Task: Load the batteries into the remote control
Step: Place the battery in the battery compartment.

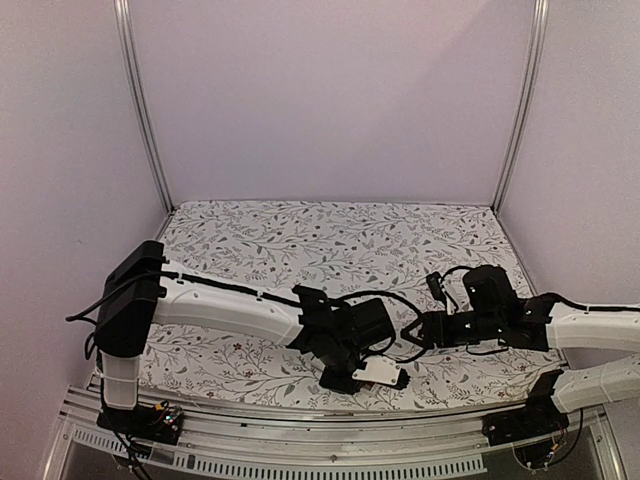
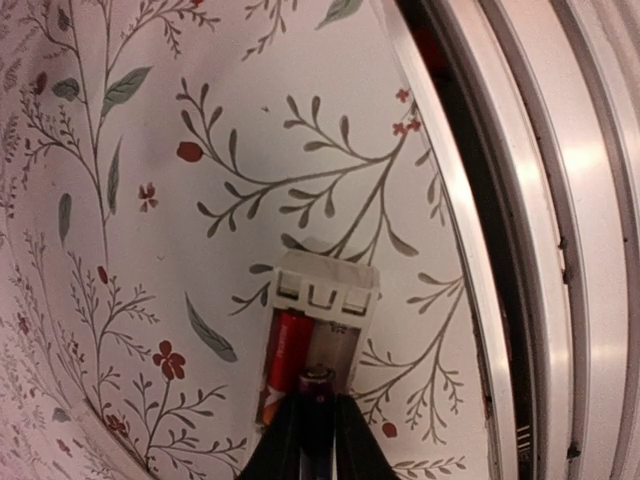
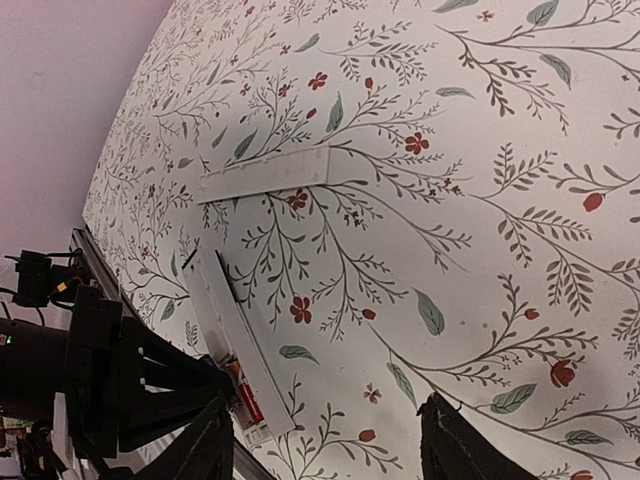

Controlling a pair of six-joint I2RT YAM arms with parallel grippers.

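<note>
The white remote control lies with its back up and its bay uncovered near the table's front edge, and it also shows from above. One red battery lies in the bay's left slot. My left gripper is shut on a second, dark battery, holding it end-on over the right slot. My right gripper stands open just right of the remote with only the cloth between its fingers. The red battery is visible there too.
A thin flat white cover strip lies on the floral cloth beyond the remote. A metal rail runs along the table's front edge, right beside the remote. The two arms meet close together at the front centre.
</note>
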